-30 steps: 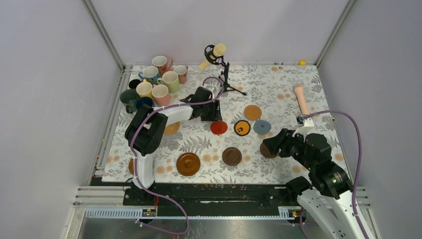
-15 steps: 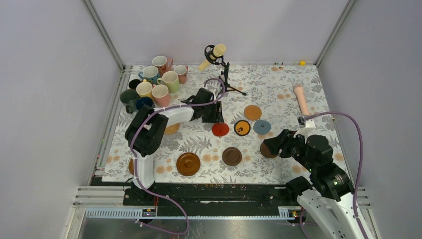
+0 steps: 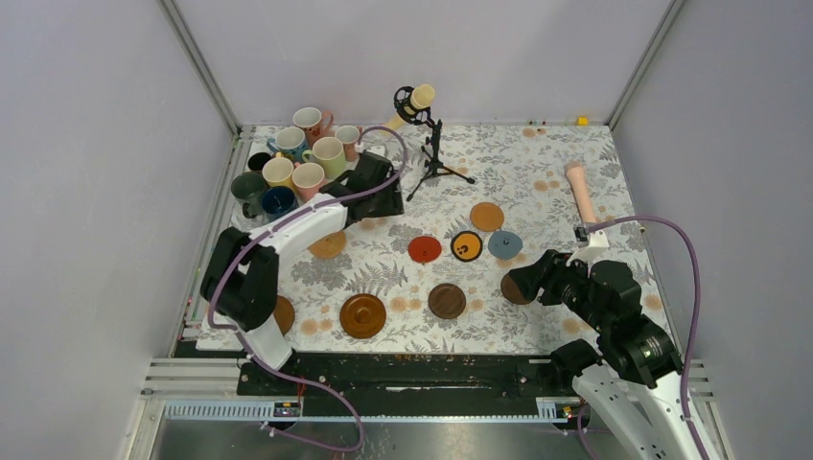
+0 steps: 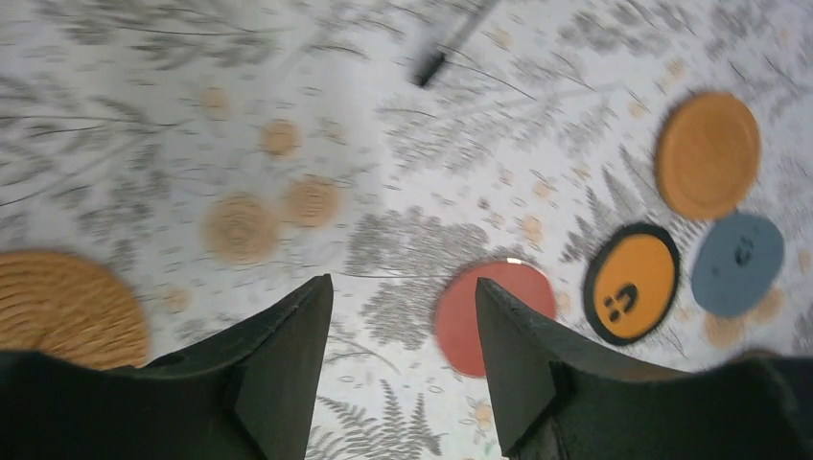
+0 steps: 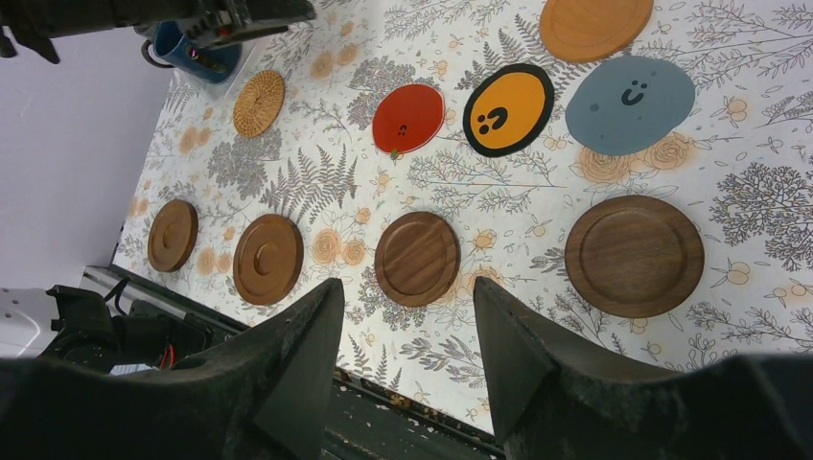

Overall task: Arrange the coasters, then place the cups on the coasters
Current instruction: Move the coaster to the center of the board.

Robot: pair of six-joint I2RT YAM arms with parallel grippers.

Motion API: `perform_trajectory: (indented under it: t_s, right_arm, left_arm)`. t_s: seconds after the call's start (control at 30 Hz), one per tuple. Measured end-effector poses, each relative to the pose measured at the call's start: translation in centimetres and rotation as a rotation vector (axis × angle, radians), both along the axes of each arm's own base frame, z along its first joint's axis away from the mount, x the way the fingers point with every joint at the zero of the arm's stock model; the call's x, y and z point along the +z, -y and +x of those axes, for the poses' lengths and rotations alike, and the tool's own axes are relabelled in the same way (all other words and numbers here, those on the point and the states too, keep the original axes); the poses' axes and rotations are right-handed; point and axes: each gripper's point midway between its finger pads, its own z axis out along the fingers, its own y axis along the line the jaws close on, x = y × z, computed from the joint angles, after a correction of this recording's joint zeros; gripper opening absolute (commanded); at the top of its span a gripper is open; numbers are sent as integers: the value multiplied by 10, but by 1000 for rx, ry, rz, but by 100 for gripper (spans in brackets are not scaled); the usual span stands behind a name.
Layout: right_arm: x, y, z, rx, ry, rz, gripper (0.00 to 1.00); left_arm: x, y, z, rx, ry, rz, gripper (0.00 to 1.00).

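Red coaster mid cloth, room to left; cups clumped at far-left corner; L & R jaws parted, empty.

The left gripper pulls back and to the left, away from the red coaster and closer to the cups, jaws slightly wider; the left arm swings left, uncovering the cork coaster
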Motion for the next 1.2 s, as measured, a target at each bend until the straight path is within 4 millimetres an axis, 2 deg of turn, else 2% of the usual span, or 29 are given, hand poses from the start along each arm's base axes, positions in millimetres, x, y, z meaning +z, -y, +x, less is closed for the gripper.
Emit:
perform_trajectory:
  t_s: [0.07, 0.13, 0.27, 0.33, 0.57, 0.7, 1.0, 1.2]
  right_arm:
    - [0, 0, 0, 0, 1, 0, 60]
    - [1, 0, 0, 0, 4, 1, 60]
    - [3, 1, -1, 1, 16, 4, 60]
    - [4, 1, -2, 1, 21, 5, 60]
    - [4, 1, -2, 3, 27, 3, 60]
    - [5, 2, -3, 3, 32, 3, 61]
    - [4, 5, -6, -1, 37, -5, 62]
    - [4, 5, -6, -1, 37, -5, 62]
  left_arm:
    - [8, -20, 6, 71, 24, 22, 57]
    - [6, -47, 10, 152, 22, 43, 57]
    - [-19, -102, 8, 298, -40, 112, 57]
    - [-32, -117, -1, 334, -82, 146, 57]
    - [-50, -127, -20, 350, -142, 207, 57]
    - [-56, -132, -23, 365, -157, 231, 58]
    - [-83, -137, -27, 368, -228, 262, 58]
    - [-86, -135, -28, 356, -241, 254, 58]
